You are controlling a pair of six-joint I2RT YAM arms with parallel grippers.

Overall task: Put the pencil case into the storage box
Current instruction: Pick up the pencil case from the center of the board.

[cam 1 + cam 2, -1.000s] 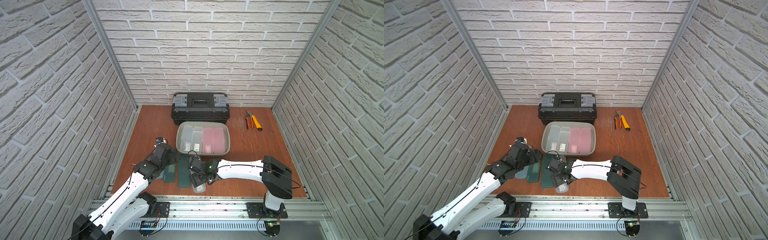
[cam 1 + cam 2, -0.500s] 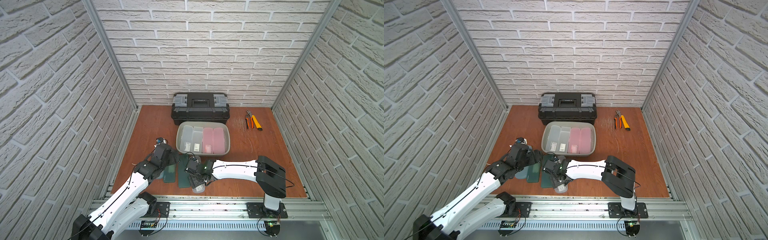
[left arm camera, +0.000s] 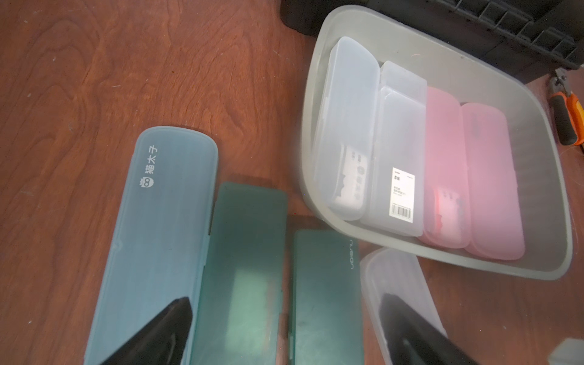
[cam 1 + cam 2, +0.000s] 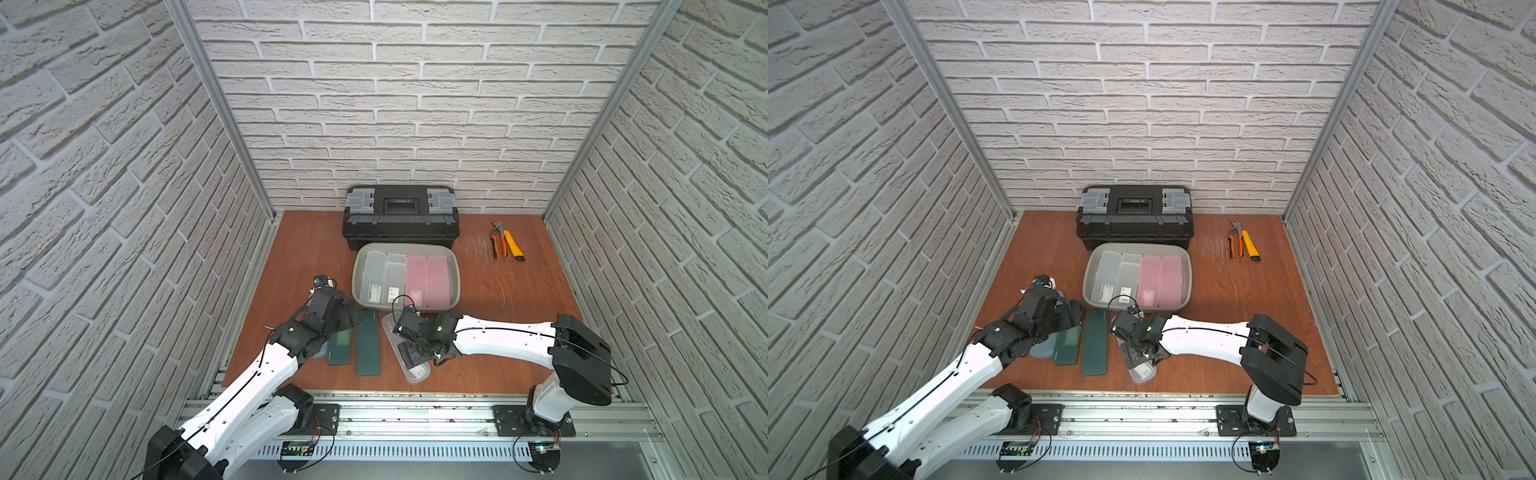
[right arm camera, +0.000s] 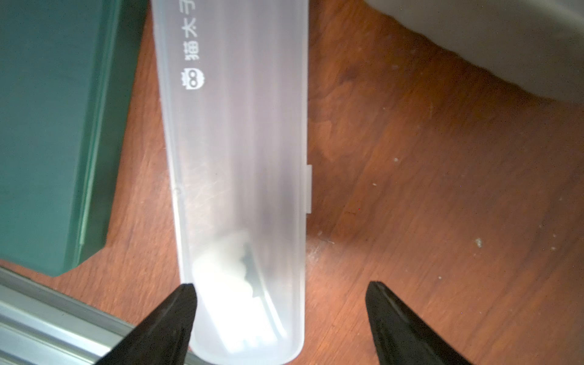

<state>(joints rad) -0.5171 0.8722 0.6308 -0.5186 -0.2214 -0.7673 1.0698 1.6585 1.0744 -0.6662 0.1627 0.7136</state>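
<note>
Brick-pattern walls on three sides; red-brown wooden table [image 4: 299, 257]. The grey-green storage box [image 4: 403, 245] stands mid-table in front of a black toolbox [image 4: 401, 220], with four cases already side by side across its floor. The frosted pencil case [image 5: 240, 158] lies flat on the wood just in front of the box, beside a dark green case [image 3: 325, 300]. Its long axis runs from the front rail toward the box, skewed. The printed logo faces up at the box end and a white insert shows at the rail end. This is at a clear angle to the cases already stowed. The right gripper [image 5: 279, 284] hangs over the rail end with jaws spread wide, holding nothing. One finger sits at the case's long edge and the other is well off on bare wood. The left gripper [image 3: 284, 297] is also wide and empty, above the blue case [image 3: 164, 221] and the green ones. Risks, as judged: the straddle is off-centre, so closing may shove the case sideways before it clamps. Smooth plastic gripped near one end could droop or slip on the lift. The far end lies close to the box wall and may catch the rim. With the floor full, the case must land on top and could slide off.
</note>
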